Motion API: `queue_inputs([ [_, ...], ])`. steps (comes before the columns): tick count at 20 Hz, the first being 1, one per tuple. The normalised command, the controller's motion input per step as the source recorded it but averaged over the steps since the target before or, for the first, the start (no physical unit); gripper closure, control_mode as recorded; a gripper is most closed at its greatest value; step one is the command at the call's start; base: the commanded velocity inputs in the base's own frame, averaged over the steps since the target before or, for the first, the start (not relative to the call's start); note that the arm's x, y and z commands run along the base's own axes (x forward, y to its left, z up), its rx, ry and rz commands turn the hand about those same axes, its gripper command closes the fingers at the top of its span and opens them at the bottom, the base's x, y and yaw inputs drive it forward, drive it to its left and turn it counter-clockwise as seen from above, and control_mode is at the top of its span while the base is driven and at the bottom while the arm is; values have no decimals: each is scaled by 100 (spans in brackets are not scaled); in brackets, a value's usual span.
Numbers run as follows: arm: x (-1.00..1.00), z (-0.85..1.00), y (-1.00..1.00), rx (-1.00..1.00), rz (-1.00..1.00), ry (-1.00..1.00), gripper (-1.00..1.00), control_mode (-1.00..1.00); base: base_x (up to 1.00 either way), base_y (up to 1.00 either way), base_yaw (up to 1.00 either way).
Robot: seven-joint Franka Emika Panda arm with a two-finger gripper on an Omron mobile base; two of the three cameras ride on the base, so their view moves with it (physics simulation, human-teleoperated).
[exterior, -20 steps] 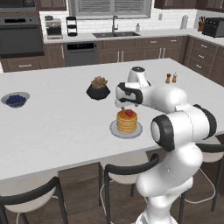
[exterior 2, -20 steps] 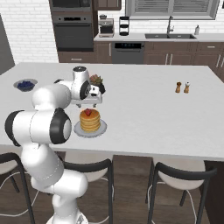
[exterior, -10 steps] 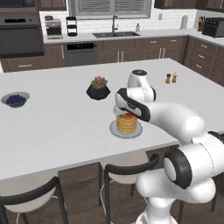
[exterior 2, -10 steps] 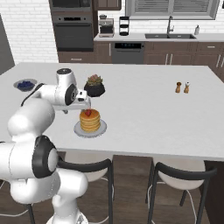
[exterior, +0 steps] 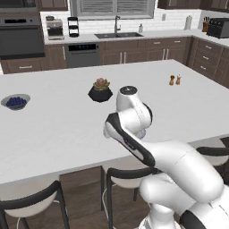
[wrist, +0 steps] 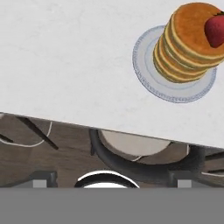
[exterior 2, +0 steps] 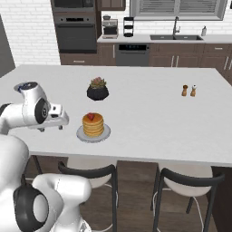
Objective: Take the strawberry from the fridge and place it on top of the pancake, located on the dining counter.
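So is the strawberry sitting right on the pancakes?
Touching. In the hand view the strawberry lies on the top pancake with no gap; the right base view also shows it resting there.

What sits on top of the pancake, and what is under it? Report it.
The strawberry rests on top of the pancake. Under the stack is a pale plate, whose rim shows; its middle is covered. The plate stands on the dining counter.

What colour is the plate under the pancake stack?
Pale bluish-white; the plate under the pancake shows best in the hand view.
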Motion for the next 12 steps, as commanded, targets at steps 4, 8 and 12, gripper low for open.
queue_inputs([
  [4, -100, -1, 45, -14, 0, -1, -100, -100, 0, 0, 0],
  [8, -100, -33, 3, -7, 10, 0, -100, -100, 0, 0, 0],
  [12, -71, -42, 20, -15, 9, 0, -100, -100, 0, 0, 0],
])
